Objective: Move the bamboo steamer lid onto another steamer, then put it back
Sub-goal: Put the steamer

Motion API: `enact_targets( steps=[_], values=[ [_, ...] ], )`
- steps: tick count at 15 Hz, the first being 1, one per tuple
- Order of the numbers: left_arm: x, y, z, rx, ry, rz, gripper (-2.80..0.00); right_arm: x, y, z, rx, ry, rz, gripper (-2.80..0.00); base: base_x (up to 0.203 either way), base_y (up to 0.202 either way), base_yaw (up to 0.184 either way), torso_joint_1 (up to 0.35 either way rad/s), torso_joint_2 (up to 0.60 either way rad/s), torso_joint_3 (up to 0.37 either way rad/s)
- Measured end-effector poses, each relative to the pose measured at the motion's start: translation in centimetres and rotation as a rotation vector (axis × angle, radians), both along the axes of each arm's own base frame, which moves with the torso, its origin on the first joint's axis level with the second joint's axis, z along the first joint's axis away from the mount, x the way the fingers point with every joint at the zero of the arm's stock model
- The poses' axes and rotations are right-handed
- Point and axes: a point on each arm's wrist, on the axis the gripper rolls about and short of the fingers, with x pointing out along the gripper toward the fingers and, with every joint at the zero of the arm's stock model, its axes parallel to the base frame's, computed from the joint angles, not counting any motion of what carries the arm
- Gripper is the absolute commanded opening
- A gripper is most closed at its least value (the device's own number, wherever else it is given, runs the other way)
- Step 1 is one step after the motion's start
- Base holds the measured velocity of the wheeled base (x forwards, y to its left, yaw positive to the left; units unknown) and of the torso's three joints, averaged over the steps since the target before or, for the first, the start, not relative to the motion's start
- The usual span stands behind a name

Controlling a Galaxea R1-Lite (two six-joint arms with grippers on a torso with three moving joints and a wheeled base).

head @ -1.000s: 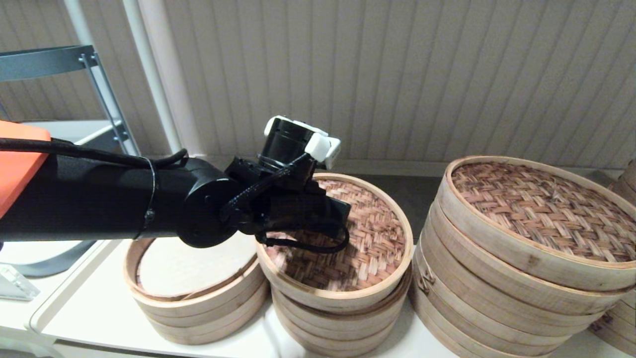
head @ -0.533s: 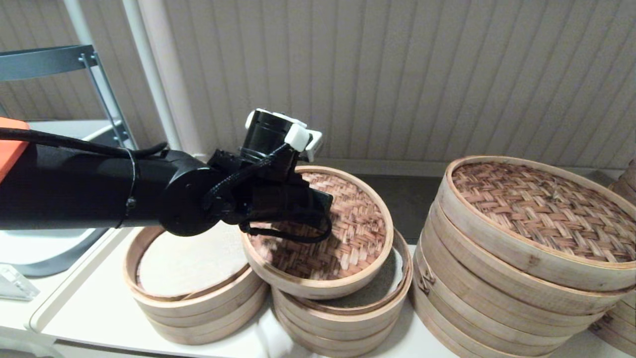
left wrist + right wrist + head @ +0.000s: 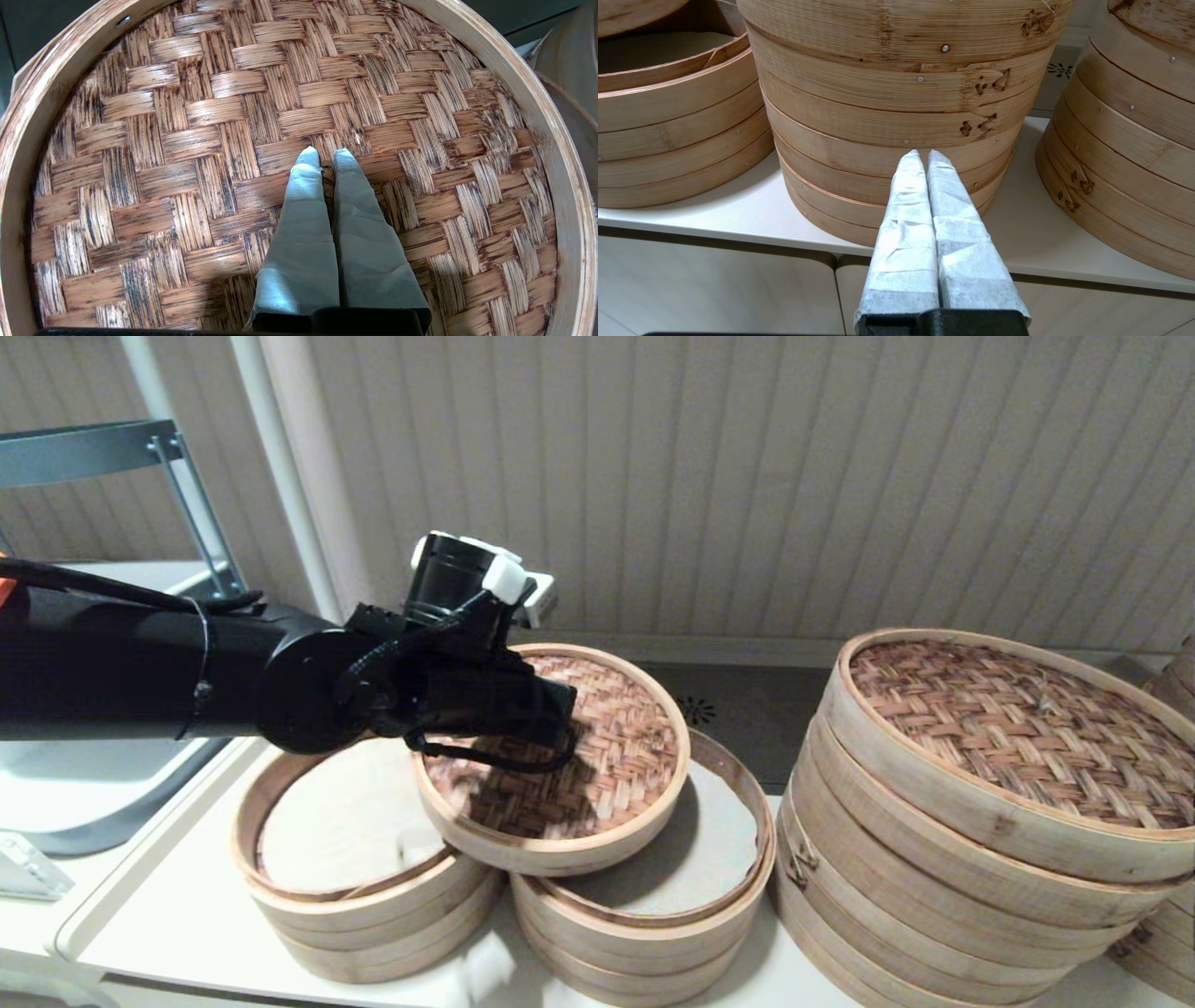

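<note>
The bamboo steamer lid (image 3: 616, 747) hangs tilted in the air, reddish-brown weave up, pale rim around it. My left gripper (image 3: 551, 709) is shut on the dark knot at its centre; in the left wrist view the fingers (image 3: 299, 205) pinch the knot on the lid (image 3: 187, 140). The lid overlaps the left part of the middle small steamer (image 3: 691, 868), whose greyish-white liner lies bare, and the right rim of the left small steamer (image 3: 336, 831) with a cream liner. My right gripper (image 3: 923, 156) is shut on nothing, low before the table edge.
A much larger steamer stack (image 3: 990, 737) with a dark woven lid stands on the right, its wall (image 3: 896, 93) close in front of the right gripper. Another stack (image 3: 1134, 140) is further right. The white table (image 3: 168, 915) ends near the left steamer; a grey metal frame (image 3: 93, 443) stands back left.
The left gripper has lifted the lid off the middle steamer and carried it left and up, baring that steamer's liner. The right arm has not moved.
</note>
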Motion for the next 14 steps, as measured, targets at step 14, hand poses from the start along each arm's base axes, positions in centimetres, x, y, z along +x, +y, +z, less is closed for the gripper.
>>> enact_targets(
  steps=[14],
  values=[
    [0.8,6.0,0.1,0.017,0.016,0.138,-2.80,0.0,0.0,0.0,0.000,0.000,0.000,-2.80,0.000,0.000,0.000,0.000,0.00,0.000]
  ],
)
